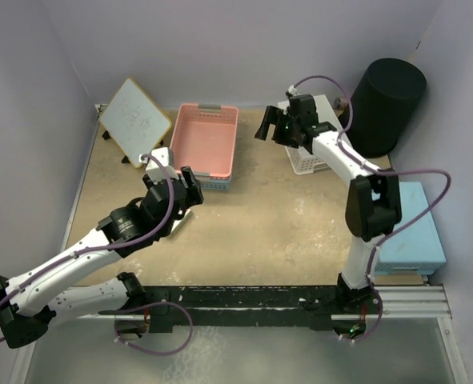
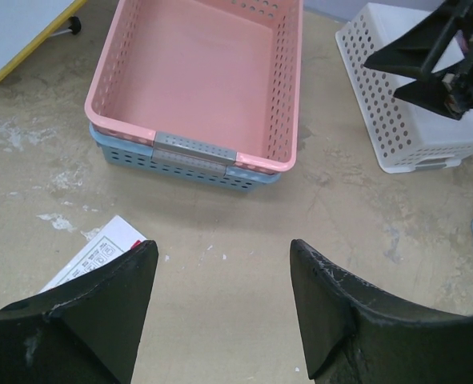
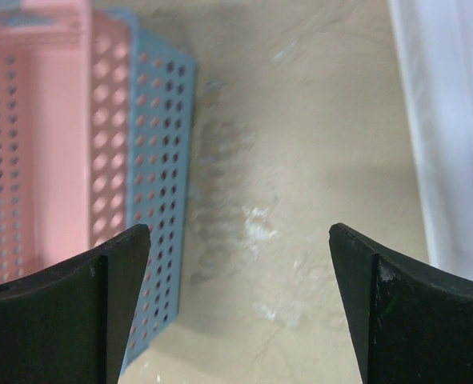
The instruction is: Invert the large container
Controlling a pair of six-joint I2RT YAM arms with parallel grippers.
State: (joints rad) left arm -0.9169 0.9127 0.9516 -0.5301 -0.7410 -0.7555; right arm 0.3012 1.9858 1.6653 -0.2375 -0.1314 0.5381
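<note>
At far right corner, large container [image 1: 384, 104] well right of right end effector [image 1: 265, 126], spread wide, empty.

I see the tall round black plastic wastebasket [image 1: 388, 104] upper right; the pink rectangular plastic basket [image 1: 206, 138] shows dotted perforations.

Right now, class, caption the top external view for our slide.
Left gripper and right gripper hang open above the table; the black wastebasket stands untouched at far right.
</note>
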